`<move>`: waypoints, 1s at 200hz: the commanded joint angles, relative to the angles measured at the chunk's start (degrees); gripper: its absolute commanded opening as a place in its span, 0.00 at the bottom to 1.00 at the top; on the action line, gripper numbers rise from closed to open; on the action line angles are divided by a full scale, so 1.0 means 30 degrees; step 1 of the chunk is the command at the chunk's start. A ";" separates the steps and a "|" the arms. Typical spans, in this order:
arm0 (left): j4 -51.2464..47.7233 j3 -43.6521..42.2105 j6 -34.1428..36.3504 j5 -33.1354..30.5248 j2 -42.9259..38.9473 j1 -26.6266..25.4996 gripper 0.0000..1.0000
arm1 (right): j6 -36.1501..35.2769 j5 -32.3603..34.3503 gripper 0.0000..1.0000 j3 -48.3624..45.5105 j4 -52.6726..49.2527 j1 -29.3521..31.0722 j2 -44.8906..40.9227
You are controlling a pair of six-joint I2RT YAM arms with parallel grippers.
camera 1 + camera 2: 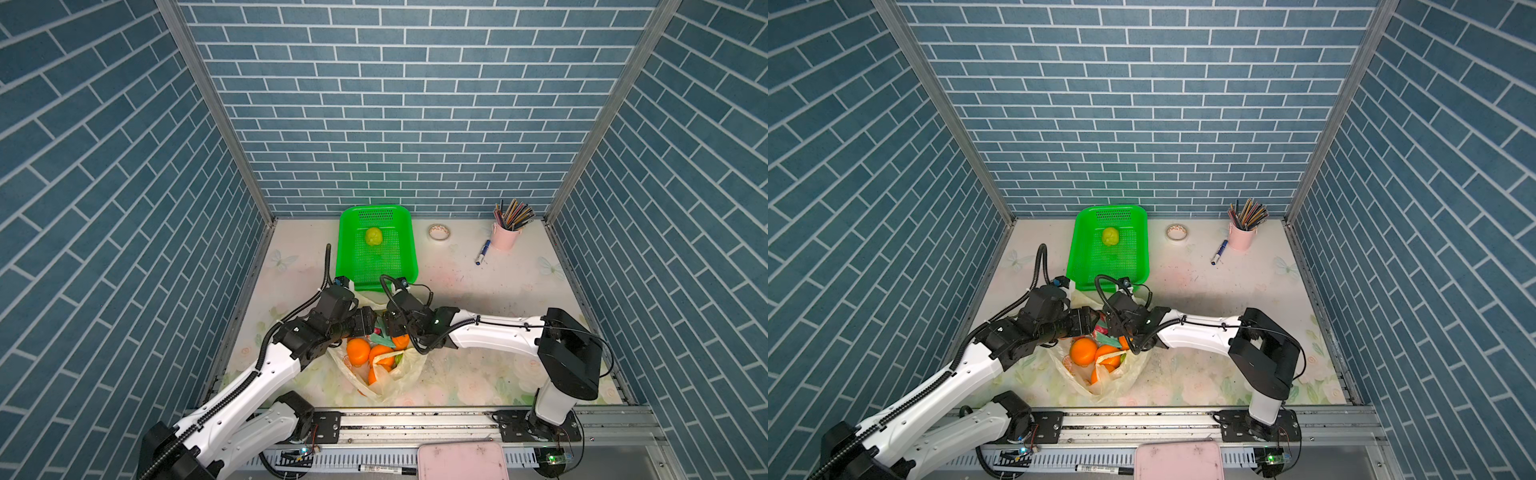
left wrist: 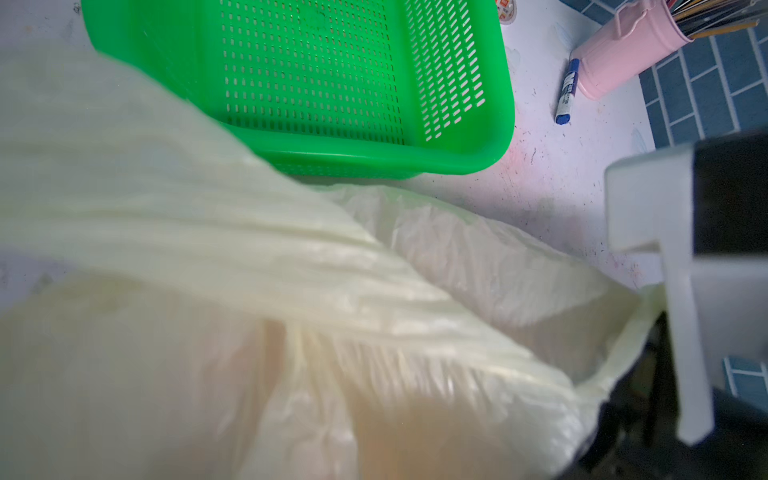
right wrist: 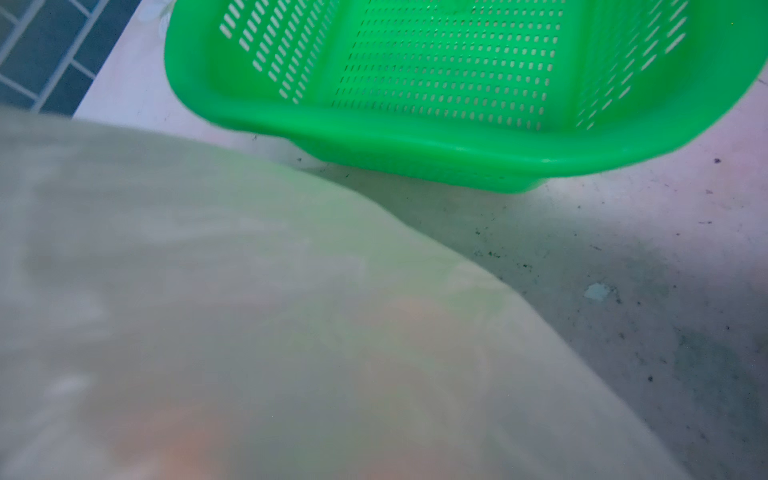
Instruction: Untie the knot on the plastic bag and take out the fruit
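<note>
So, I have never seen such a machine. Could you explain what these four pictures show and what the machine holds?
These are two robot arms mounted on a rail in front of the table, each ending in a hand. Two pictures look down from above, almost the same view; the other two come from cameras on the wrists, so they are close and blurred. The left hand and the right hand meet over an open pale-yellow plastic bag holding oranges. Behind it stands a green basket with one yellow fruit inside. Farther right are a tape roll, a blue pen and a pink cup of pencils. Bag film covers the wrist views, so I cannot tell whether either hand holds anything.
</note>
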 commanded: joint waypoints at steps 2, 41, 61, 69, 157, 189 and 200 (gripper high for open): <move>-0.0925 0.0435 0.0645 -0.0178 -0.0193 0.0016 0.73 | 0.2096 -0.0563 0.74 -0.0279 0.0881 -0.0597 -0.0087; -0.0979 0.0421 0.0708 -0.0156 -0.0367 0.0076 0.72 | 0.3293 -0.0938 0.75 -0.0121 0.1030 -0.1059 0.0574; -0.0880 0.0464 0.0766 -0.0174 -0.0352 0.0105 0.72 | 0.3669 -0.1567 0.76 -0.0113 0.1297 -0.1250 0.1007; -0.0845 0.0493 0.0763 -0.0174 -0.0300 0.0102 0.72 | 0.3674 -0.1792 0.78 -0.0117 0.1476 -0.1280 0.1136; -0.0659 0.0118 0.0737 -0.0142 -0.0365 0.0128 0.72 | 0.3934 -0.2828 0.81 0.0439 0.1383 -0.1338 0.3123; -0.0686 0.0237 0.0847 -0.0201 -0.0291 0.0134 0.73 | 0.3683 -0.3182 0.68 0.0104 0.2109 -0.1370 0.2729; -0.0657 0.0331 0.0847 -0.0194 -0.0231 0.0123 0.72 | 0.3503 -0.3297 0.64 0.0013 0.2324 -0.1371 0.2469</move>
